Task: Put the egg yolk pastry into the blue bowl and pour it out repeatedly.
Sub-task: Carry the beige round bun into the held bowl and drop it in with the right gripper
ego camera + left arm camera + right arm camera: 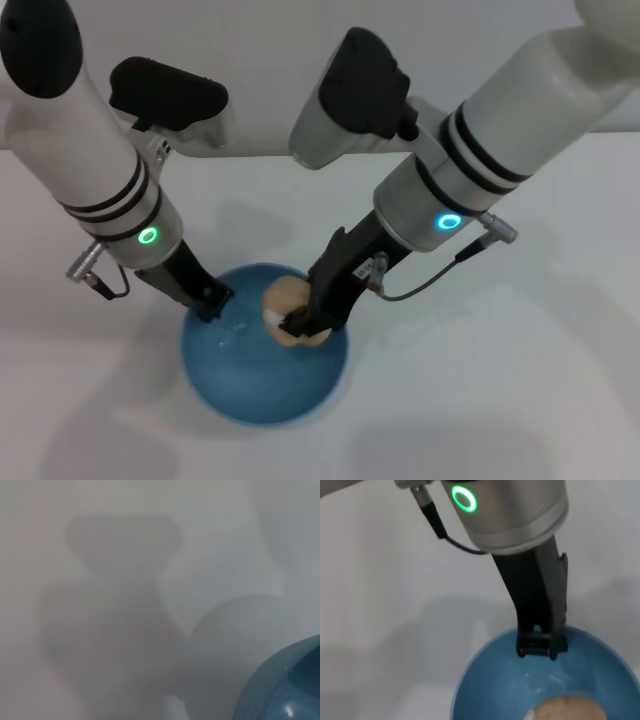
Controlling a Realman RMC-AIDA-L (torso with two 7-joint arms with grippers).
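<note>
White matte table: our right gripper clenches the lumpy egg yolk pastry above the glossy blue bowl; our left gripper clamps its rim.

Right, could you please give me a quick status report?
Left pincer gripping blue bowl rim. Right pincer holding egg yolk pastry over bowl. Nothing in the way.

Plain white tabletop, soft grey shadows across it, paler white wall behind, even diffuse light
</note>
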